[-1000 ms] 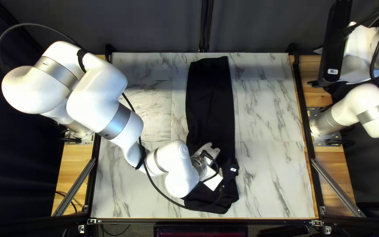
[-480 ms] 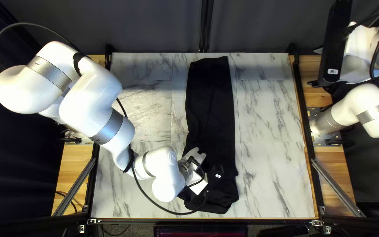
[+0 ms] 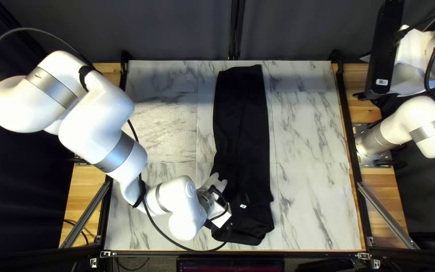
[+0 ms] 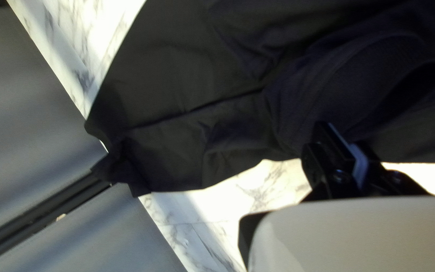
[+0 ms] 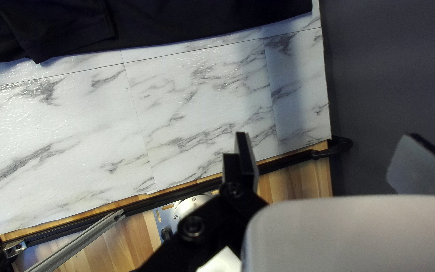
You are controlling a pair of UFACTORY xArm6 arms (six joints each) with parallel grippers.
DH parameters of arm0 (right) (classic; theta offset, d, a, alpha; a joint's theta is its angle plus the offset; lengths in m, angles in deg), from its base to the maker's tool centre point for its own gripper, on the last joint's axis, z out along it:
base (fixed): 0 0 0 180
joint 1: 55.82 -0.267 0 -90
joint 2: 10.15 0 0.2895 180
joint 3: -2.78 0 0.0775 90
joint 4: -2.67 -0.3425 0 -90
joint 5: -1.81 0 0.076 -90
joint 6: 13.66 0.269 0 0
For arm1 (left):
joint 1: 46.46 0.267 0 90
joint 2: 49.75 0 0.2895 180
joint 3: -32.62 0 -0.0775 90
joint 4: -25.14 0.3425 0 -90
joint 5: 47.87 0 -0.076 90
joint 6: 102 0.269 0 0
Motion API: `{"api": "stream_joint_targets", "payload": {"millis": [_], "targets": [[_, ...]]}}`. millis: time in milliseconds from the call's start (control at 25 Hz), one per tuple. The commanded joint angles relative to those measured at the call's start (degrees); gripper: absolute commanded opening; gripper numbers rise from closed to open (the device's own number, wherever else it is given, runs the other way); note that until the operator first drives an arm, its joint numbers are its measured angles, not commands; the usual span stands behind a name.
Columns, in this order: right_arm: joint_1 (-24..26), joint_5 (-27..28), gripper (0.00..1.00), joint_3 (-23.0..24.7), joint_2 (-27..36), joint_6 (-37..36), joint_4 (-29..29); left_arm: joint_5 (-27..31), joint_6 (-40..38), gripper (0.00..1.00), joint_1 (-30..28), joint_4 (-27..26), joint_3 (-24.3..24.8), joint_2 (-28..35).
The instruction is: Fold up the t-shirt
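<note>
Right wrist view: t-shirt (image 5: 177,22) beyond fingers (image 5: 247,156)

— Any print showing?
— Nothing is reading clearly. White label (image 3: 381,82) sitting on black bar (image 3: 386,45), upper right, top left view; smaller tag (image 3: 243,206) showing, lower centre.

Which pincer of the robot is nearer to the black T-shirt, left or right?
Left. The left pincer is over an edge of the T-shirt; the right pincer is away from it, across the marble surface.
</note>
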Motion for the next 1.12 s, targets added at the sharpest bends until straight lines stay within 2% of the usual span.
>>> {"api": "stream_joint_targets", "payload": {"millis": [40, 280, 440, 560, 720, 880, 1080, 1120], "targets": [[0.0, 0.0, 1.0, 0.0, 0.0, 0.0, 0.0, -1.3, -0.2, 0.0, 1.7, 1.7, -1.9, -1.4], [0.0, 0.0, 1.0, 0.0, 0.0, 0.0, 0.0, -5.9, -1.7, 0.0, 4.5, 4.9, 0.1, -1.5], [0.0, 0.0, 1.0, 0.0, 0.0, 0.0, 0.0, -9.2, -4.2, 0.0, 6.0, 4.0, 0.9, -0.1], [0.0, 0.0, 1.0, 0.0, 0.0, 0.0, 0.0, -10.3, -4.2, 0.0, 7.0, 1.7, -0.5, -0.9], [0.0, 0.0, 1.0, 0.0, 0.0, 0.0, 0.0, -11.2, -3.9, 0.0, 7.5, 1.4, -2.2, -2.5], [0.0, 0.0, 1.0, 0.0, 0.0, 0.0, 0.0, -12.1, -4.5, 0.0, 7.2, 4.8, -5.2, -6.1], [0.0, 0.0, 1.0, 0.0, 0.0, 0.0, 0.0, -12.1, -4.5, 0.0, 7.7, 8.3, -6.5, -7.3], [0.0, 0.0, 1.0, 0.0, 0.0, 0.0, 0.0, -11.9, -4.6, 0.28, 7.6, 8.6, -6.5, -7.2]]}}
